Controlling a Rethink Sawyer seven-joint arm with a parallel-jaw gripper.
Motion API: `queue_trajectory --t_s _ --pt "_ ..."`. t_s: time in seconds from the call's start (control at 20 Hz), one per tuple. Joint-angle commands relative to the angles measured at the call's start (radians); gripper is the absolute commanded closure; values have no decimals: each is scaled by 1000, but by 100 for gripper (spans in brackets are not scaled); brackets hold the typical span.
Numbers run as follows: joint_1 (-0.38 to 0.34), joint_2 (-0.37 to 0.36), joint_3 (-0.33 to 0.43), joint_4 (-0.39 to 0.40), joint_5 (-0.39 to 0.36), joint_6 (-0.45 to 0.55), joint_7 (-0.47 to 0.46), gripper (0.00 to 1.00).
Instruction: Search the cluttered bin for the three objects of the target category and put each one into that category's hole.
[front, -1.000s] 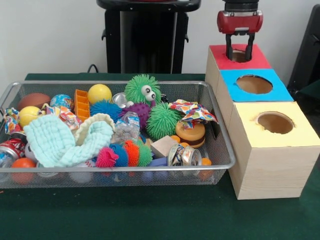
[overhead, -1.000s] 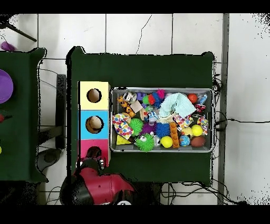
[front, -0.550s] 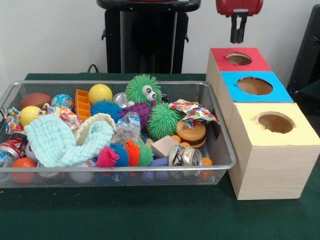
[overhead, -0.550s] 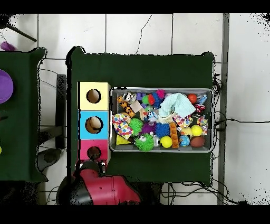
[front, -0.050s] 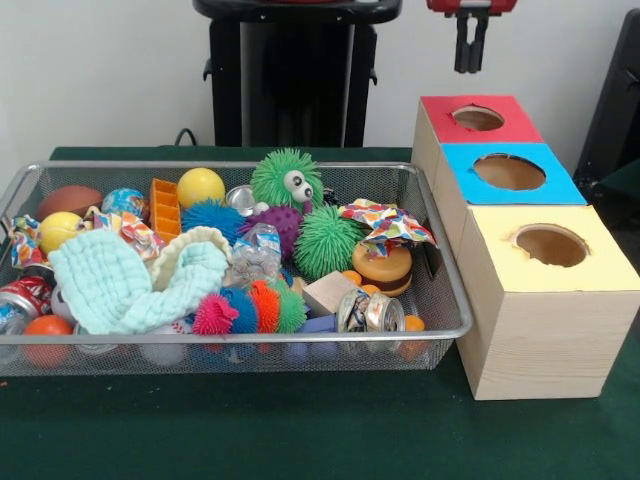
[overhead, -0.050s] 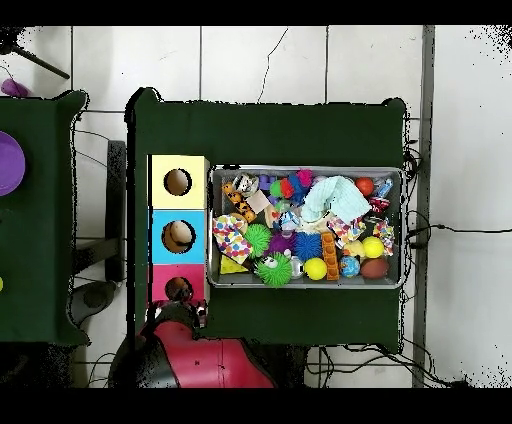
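The gripper (front, -0.050s: 470, 45) hangs at the top edge of the front view, raised well above the red box (front, -0.050s: 478, 118). Its two black fingers (front, -0.050s: 461, 42) stand close together with only a narrow slit between them, and nothing is held in them. In the overhead view the gripper (overhead, -0.050s: 197, 315) sits just beside the red box (overhead, -0.050s: 178, 290), at its end nearest the arm; the fingers there are too small to judge, though they appear equally empty.

Below the gripper, the red box's hole (front, -0.050s: 478, 118) looks dark and unoccupied. Next along, away from the gripper, is the blue box (front, -0.050s: 508, 170), and in the overhead view its hole (overhead, -0.050s: 178, 236) shows only the bare inside of the box. The yellow box (front, -0.050s: 550, 245) lies furthest from the gripper.

The wire bin (front, -0.050s: 440, 290) stands well apart from the gripper, beside the row of boxes, full of clutter: a green spiky toy with eyes (front, -0.050s: 285, 180), a yellow ball (front, -0.050s: 199, 186), a pale blue cloth (front, -0.050s: 125, 285), a crushed can (front, -0.050s: 368, 311), a wooden block (front, -0.050s: 327, 294).
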Motion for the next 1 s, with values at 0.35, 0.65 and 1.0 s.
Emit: queue_trajectory --t_s 0.35,0.65,1.0 --pt "-359 113 162 -39 -223 -19 -95 100" --pt "-522 181 265 -115 -365 10 -145 100" --pt "-636 258 363 -185 -472 48 -142 100"
